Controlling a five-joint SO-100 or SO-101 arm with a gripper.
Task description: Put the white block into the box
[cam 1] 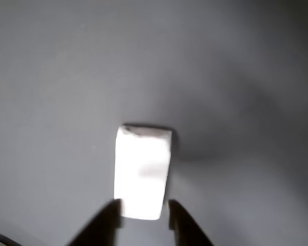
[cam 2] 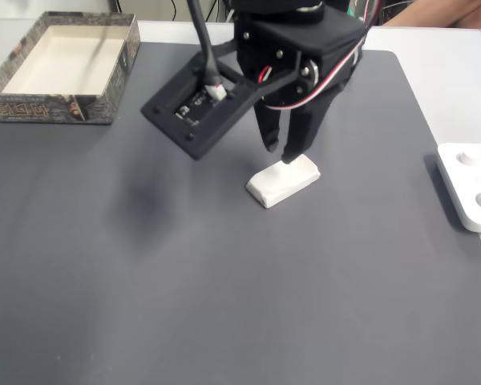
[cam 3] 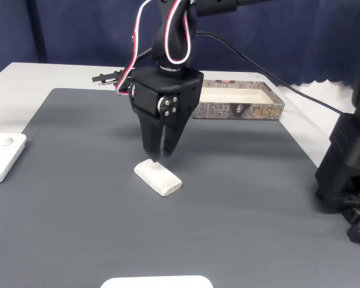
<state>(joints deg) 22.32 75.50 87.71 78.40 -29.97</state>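
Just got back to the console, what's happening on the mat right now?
The arm has its pincer lowered over one end of the white block, which lies flat on the grey mat. In the other view the fingertips sit either side of that end, slightly apart, not visibly clamped. The box stands at the mat's far corner, with nothing visible inside.

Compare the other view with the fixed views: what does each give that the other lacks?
The other view alone gives the close-up: a fingertip on either side of the white block's near end. The fixed views alone show the box standing empty at the grey mat's far corner, plus a flat white device at its edge. Both share the gripper down at one end of the block.
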